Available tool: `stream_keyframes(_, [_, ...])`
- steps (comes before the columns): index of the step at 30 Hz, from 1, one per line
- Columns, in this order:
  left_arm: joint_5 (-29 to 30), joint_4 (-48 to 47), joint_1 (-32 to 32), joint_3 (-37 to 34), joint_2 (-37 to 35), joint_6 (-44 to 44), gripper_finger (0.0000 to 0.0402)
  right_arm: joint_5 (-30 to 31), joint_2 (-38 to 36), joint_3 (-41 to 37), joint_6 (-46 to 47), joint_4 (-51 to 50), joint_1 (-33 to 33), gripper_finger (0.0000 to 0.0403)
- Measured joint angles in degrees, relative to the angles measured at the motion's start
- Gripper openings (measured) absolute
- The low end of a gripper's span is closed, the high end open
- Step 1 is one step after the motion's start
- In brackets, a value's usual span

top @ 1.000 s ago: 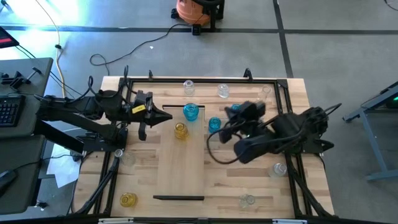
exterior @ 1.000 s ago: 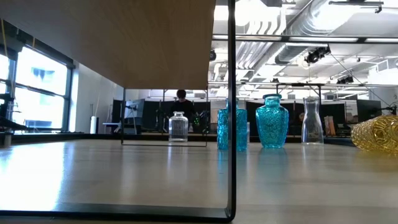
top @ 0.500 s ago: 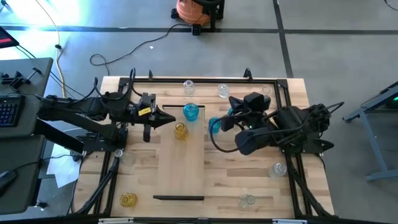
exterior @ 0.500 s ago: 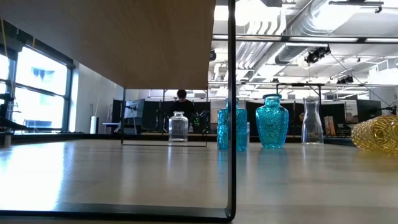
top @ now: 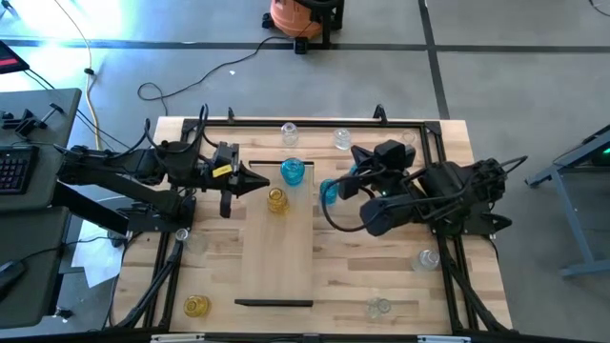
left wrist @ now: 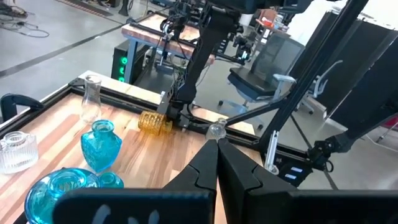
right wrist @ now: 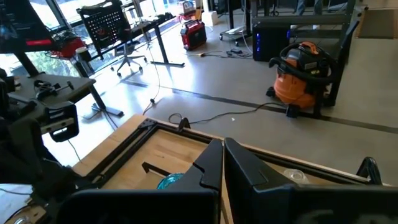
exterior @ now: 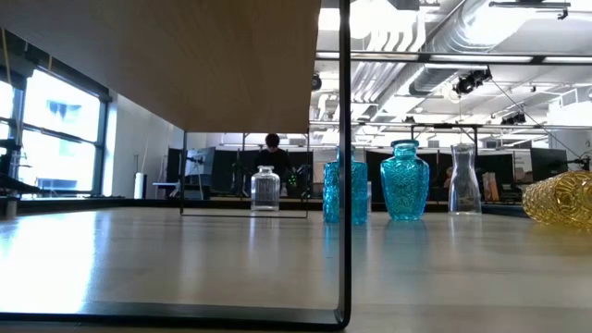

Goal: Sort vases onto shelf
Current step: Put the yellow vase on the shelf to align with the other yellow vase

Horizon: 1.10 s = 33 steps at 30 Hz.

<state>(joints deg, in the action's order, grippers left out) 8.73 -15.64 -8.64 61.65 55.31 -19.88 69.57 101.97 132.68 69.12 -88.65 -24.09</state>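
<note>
Dark fingers of the right pincer (top: 341,190) look pressed together with nothing between them, tips held high, well clear of a small blue vase (top: 328,189) that stands at the right edge of the shelf (top: 276,257). In its own wrist view the two fingers (right wrist: 211,163) nearly meet. To take this vase well, I'd judge the pincer needs to open first, then straddle the round body squarely, since smooth glass would slip from a glancing pinch or topple toward the larger blue vase (top: 293,171) near it on the shelf's far end.

The right arm reaches in high from the table's right side, forearm slanting toward the shelf. Opposite, the left pincer (top: 259,181) is also clenched and empty, pointing at the yellow vase (top: 276,199) just beside its tip on the shelf. Clear vases (top: 289,131) stand beyond the shelf near the table's (top: 400,276) far rim; another yellow vase (top: 196,305) sits well left of the shelf's near end.
</note>
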Motion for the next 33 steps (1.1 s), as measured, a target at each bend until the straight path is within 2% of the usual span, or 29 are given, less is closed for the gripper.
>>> stream_keyframes(7, [-1.5,0.04,0.0,0.0,0.0,-5.47,0.0,-4.28,0.0,-0.09,-1.17,-1.34,1.4,0.0])
stream_keyframes(14, [-0.6,1.8,1.28,0.0,0.27,-0.32,0.0,-18.35,0.67,-0.13,-7.93,-1.37,6.57,0.0])
stream_keyframes(21, [-1.14,1.9,2.8,0.0,0.01,5.56,0.0,-19.33,1.41,-0.13,-13.32,-1.37,13.6,0.0])
stream_keyframes(26, [-3.13,1.73,3.93,0.0,-0.33,6.05,0.0,-21.49,1.6,-0.22,-25.15,-1.35,21.67,0.0])
stream_keyframes(29, [-5.7,1.86,4.28,0.0,-1.04,6.02,0.0,-30.67,1.6,-0.22,-33.27,-1.05,27.64,0.0])
stream_keyframes(33, [-6.66,1.73,4.28,0.0,-2.02,5.48,0.0,-48.82,1.6,0.65,-40.9,1.56,33.37,0.0])
